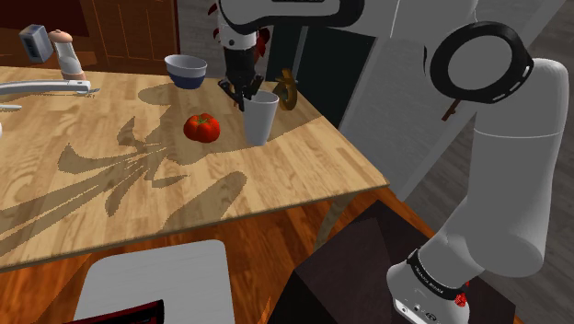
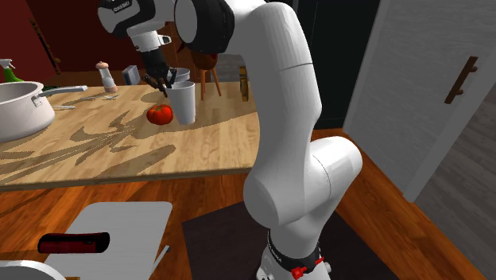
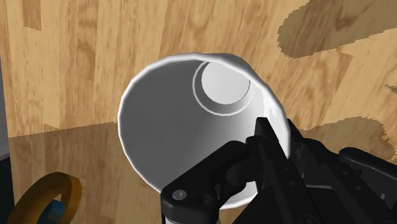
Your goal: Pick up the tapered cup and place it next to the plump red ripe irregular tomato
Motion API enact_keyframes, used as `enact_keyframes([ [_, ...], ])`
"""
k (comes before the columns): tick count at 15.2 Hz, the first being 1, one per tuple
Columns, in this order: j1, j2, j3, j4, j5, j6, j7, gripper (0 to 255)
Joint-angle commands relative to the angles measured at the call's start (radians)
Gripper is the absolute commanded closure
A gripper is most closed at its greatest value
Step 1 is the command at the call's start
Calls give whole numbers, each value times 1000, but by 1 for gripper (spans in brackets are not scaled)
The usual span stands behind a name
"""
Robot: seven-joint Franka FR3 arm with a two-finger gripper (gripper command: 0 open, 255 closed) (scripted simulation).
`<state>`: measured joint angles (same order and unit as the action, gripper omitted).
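My worry is a thin rim pinch: the fingers are closed on just one wall of the white tapered cup, so it could pivot or slip when I move, and bump the tomato (just beside it, at its nine o'clock in the shoulder view). The cup looks to stand upright on the counter, fingers at its rim's ten o'clock side

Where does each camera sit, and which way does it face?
Shoulder view: beside the stand, looking down across the table; arm and gripper show.
Second exterior view: behind the arm, facing the table; arm shows base to gripper.
Wrist view: on the hand, looking into the white cup; gripper at its rim.
Shared: exterior views both show cup and tomato.
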<state>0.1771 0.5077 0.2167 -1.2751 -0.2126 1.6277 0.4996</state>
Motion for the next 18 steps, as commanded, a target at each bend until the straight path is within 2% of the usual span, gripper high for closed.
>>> enact_keyframes([
  [1, -2, 2, 0, -27, -1, 29, 4, 255],
  [11, -8, 19, -4, -132, -8, 150, 21, 255],
  [18, -8, 20, -4, -132, -8, 150, 21, 255],
])
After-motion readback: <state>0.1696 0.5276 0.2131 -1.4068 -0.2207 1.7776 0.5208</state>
